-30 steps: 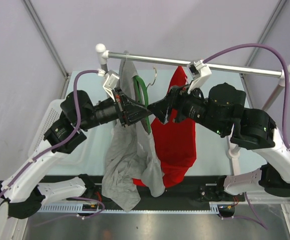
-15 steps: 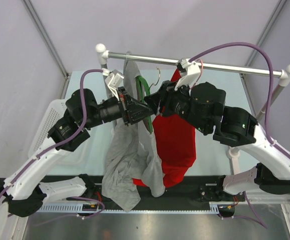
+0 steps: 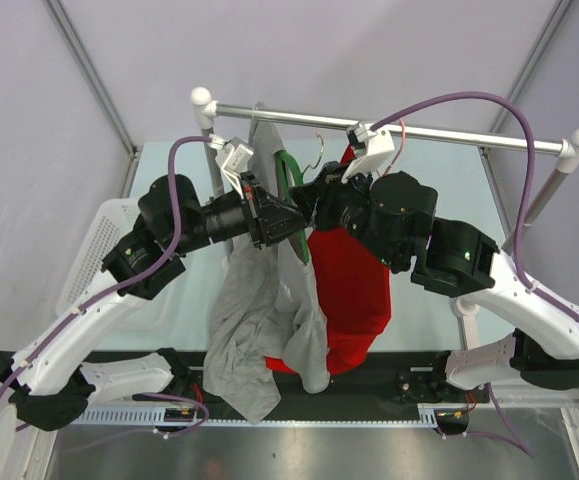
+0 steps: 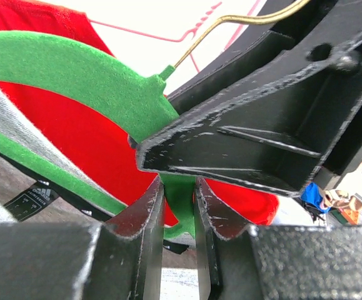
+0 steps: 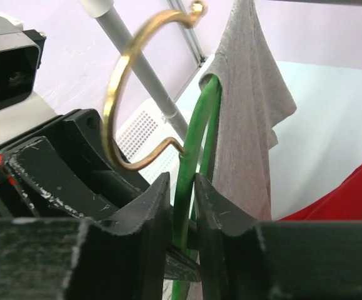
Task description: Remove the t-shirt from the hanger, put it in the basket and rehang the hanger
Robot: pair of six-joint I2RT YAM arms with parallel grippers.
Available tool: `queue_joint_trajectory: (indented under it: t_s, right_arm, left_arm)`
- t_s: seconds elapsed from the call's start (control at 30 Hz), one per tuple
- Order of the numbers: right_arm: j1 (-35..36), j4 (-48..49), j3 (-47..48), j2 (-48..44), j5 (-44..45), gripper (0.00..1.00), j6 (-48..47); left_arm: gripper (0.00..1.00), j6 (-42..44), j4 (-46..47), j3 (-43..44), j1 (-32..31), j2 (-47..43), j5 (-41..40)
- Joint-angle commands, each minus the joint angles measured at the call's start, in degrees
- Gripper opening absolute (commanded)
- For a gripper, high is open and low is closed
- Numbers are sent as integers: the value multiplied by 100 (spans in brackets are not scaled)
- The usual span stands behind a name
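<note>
My rig, seen from above: left arm (image 3: 149, 245) and right arm (image 3: 459, 255), white links, bulky black joint housings. Purple cable (image 3: 469, 96) loops along each. White wrist camera (image 3: 237, 158). Fingers (image 4: 140, 231) black, scuffed.

The place is a robotics laboratory test cell. Plain pale lilac wall panels (image 3: 369, 50) held in grey metal frame struts (image 3: 89, 80) box in a pale blue-green table top (image 3: 429, 310). Two white-and-black robot arms (image 3: 79, 330), trailing purple cables (image 3: 469, 100), are bolted to a black mounting rail (image 3: 369, 385) beside a white slotted cable duct (image 3: 119, 412). A silver clothes rail with white ball ends (image 3: 469, 135) crosses the cell.
</note>
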Motion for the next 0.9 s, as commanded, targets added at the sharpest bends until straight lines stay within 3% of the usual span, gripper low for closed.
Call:
queue_joint_trajectory:
  t_s: [0.0, 0.17, 0.3, 0.43, 0.53, 0.67, 0.77, 0.87]
  right_arm:
    - [62, 485, -100, -126, 241, 24, 49]
    - [97, 546, -109, -100, 285, 16, 93]
    - [123, 590, -100, -117, 425, 0, 75]
    - [211, 634, -91, -109, 628, 0, 66]
    - [307, 617, -39, -74, 935, 0, 14]
    - [457, 634, 67, -12, 1304, 0, -74]
    - [501, 669, 76, 23, 1401, 0, -92]
    - [510, 669, 111, 50, 1498, 0, -74]
  left_arm:
    - [0, 194, 490, 247, -33, -46, 190]
    - [0, 220, 473, 318, -33, -37, 243]
    - [0, 264, 350, 370, -33, -28, 287]
    - [7, 308, 332, 309, -33, -142, 287]
    - [24, 344, 253, 274, -33, -212, 322]
    - [59, 423, 165, 90, -33, -475, 366]
    - [76, 502, 95, -130, -33, -748, 427]
    - [78, 546, 16, -332, -33, -1020, 690]
